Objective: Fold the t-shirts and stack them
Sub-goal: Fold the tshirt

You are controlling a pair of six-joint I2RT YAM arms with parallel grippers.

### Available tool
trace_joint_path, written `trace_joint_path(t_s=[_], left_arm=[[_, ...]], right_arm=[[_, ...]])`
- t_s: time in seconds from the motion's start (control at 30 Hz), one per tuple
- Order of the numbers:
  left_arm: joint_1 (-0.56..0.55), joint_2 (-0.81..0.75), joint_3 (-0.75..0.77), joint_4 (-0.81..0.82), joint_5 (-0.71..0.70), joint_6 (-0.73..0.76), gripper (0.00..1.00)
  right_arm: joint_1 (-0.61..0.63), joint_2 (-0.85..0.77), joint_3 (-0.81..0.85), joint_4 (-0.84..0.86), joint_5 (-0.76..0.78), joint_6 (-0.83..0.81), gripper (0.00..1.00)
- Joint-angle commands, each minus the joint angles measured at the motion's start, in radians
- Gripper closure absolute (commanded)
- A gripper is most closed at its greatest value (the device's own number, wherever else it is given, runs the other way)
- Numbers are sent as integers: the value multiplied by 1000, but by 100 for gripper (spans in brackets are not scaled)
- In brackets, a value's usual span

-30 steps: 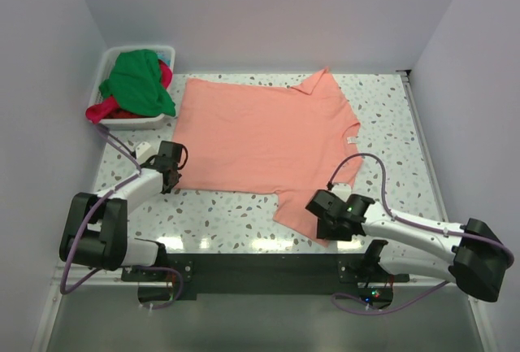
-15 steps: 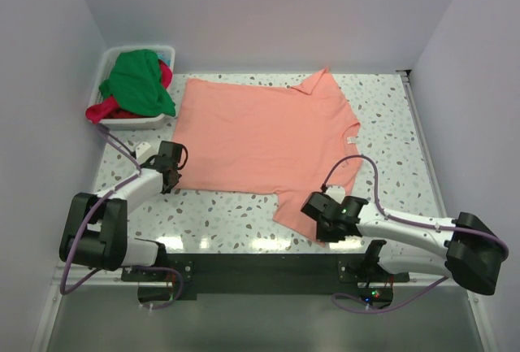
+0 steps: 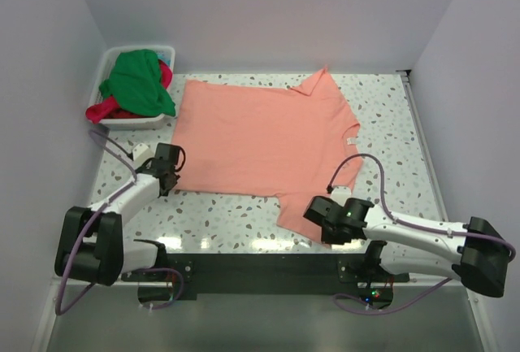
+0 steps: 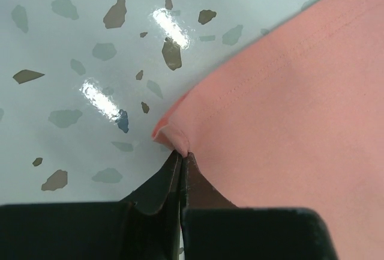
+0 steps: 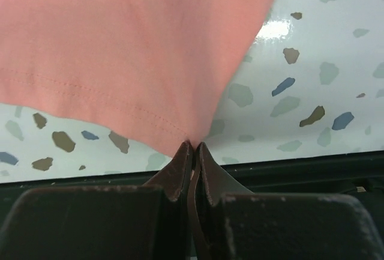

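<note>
Found the salmon-pink t-shirt (image 3: 264,136) spread flat on the speckled worktop (image 3: 390,124), collar toward the right, hem toward the left, one sleeve pointing to the far edge and the other to the near edge. Saw the left arm (image 3: 126,193) reaching low and forward from its base along the left side, wrist dropped close to the surface. Noted the left fingers (image 4: 162,182) clenched tight on the near corner of the hem, with a small pucker of cloth nipped at their tips. Saw the right arm (image 3: 414,232) laid out nearly level along the near edge, stretched leftward from its base toward the middle. Noted the right fingers (image 5: 177,173) pressed together on the corner of the near sleeve, grasping the cloth just at the stitched edge. Spotted the green t-shirt (image 3: 138,80) heaped in the white tub (image 3: 134,123) at the far left corner, with the red-magenta t-shirt (image 3: 101,110) beneath it, draped over the tub's near rim.
</note>
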Motion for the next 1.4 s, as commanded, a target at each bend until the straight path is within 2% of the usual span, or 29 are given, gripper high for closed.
trace_joint_path(t_s=[0.0,0.23,0.53,0.87,1.1,1.37], left_arm=[[8,-66,-9,-35,-2,-15,100],[8,-172,-29,-84,-2,-27,100],[6,-280,-56,-153,1,-50,100],[-14,-382,-50,-245,-12,-74,100],[-24,-391,-4,-267,-31,-61,100],[-26,-296,42,-207,-44,-47,100]], right_arm=[[14,-81,90,-161,103,69,100],[15,-167,151,-267,149,76,100],[15,-296,155,-293,142,47,100],[17,-318,231,-313,225,-31,100],[15,-255,348,-304,350,-92,100],[15,-104,487,-281,498,-146,100]])
